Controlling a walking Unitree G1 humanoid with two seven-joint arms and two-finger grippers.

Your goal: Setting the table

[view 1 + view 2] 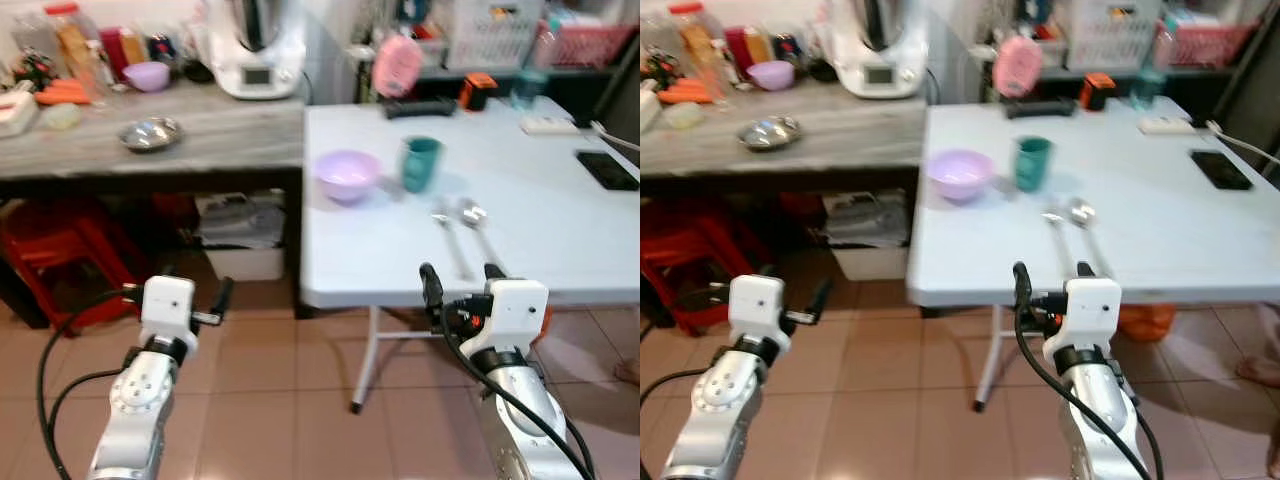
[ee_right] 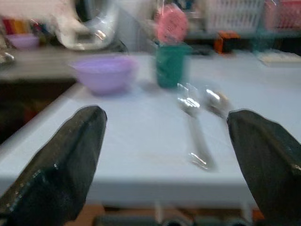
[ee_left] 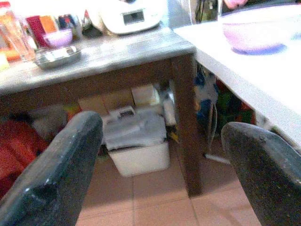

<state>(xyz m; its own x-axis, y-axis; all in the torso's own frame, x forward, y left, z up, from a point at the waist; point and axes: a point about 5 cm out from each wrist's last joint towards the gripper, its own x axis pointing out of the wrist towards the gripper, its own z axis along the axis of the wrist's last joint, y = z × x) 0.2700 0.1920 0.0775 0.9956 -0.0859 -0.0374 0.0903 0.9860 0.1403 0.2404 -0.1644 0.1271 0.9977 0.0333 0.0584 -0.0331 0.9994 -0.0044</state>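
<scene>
**Table part-laid; both grippers released, short of the near edge**

One white table (image 1: 560,230) stands against one grey counter (image 1: 150,150), the table's left edge meeting the counter's right end. On the table: one lilac bowl (image 1: 347,175) near the left edge, about midway back; one teal cup (image 1: 420,163) upright just beside the bowl, on its right; one fork (image 1: 448,235) and one spoon (image 1: 474,222) lying side by side, close but apart, in front of the cup, handles pointing toward the near edge; one black phone (image 1: 606,169) flat near the right edge; one white power strip (image 1: 548,125) toward the far right corner. Along the far edge stand one pink item (image 1: 397,62), one black bar (image 1: 420,106) and one orange-and-black object (image 1: 477,90).

On the counter: one white kitchen machine (image 1: 257,45) at the far right corner, one steel dish (image 1: 150,133) near the front edge, a second lilac bowl (image 1: 148,75) at the back, and blurred jars and packets along the far left. Under the counter: one white bin (image 1: 245,262) and red stools (image 1: 60,255) on the tiled floor (image 1: 280,400).

Right gripper (image 1: 462,282): arm reaching forward, fingers spread wide and empty, just at the table's near edge, in line with the fork and spoon. Left gripper (image 1: 195,298): arm raised over the floor in front of the counter, fingers likewise spread and empty.
</scene>
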